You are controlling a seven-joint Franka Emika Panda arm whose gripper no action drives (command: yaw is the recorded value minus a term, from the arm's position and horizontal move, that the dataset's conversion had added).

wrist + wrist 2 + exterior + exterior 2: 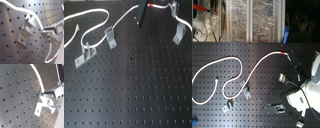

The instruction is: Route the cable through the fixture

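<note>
The white cable [94, 25] snakes across the black perforated board in both exterior views, its red band [151, 5] near the far edge. It also shows in the second exterior view [237, 62]. My gripper [140, 20] comes down at the cable just to the first exterior view's left of the red band. In the first wrist view my gripper [48, 33] is shut on the cable [37, 20]; the second wrist view shows the same [43, 95]. The fixture [179, 32], a slanted grey strip, stands apart at the first exterior view's right, with no cable in it.
A second grey bracket clip [110, 36] has the cable lying across it, seen close in the first wrist view [27, 28]. A low two-post clip [86, 55] sits at the first exterior view's left. The white arm [309, 90] fills the second exterior view's lower right.
</note>
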